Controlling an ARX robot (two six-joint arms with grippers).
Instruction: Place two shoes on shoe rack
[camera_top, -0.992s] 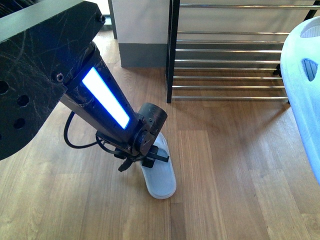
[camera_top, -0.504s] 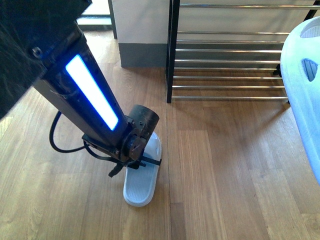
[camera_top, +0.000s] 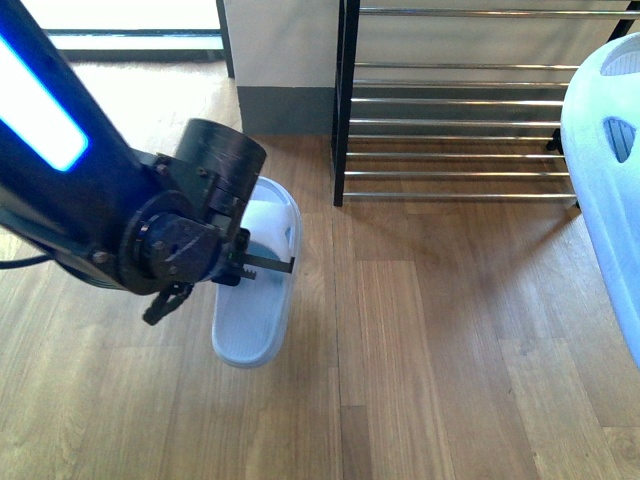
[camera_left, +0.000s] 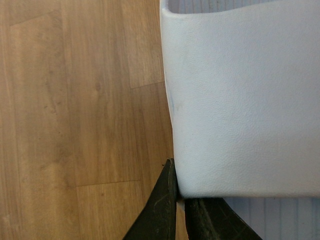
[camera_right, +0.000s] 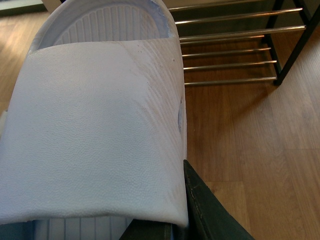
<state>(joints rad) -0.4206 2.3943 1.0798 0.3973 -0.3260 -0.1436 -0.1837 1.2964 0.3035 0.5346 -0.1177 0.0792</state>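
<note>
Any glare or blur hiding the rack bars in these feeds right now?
Front view: shoe rack bars gleam yet read clearly; top-left corner is blown out; right-hand sandal looks soft. Right wrist view: strap unevenly lit, bars sharp. Left wrist view: even light, left-hand sandal fills half.

Two pale blue slides are in view: one slide (camera_top: 250, 320) to the left of the rack (camera_top: 345, 100), and a second slide (camera_top: 600, 170) at the rack's right end. There is one rack, with chrome bars packed too close for a sure count. One arm (camera_top: 90, 200) shows left of the rack, carrying one lit blue strip (camera_top: 40, 105).
</note>
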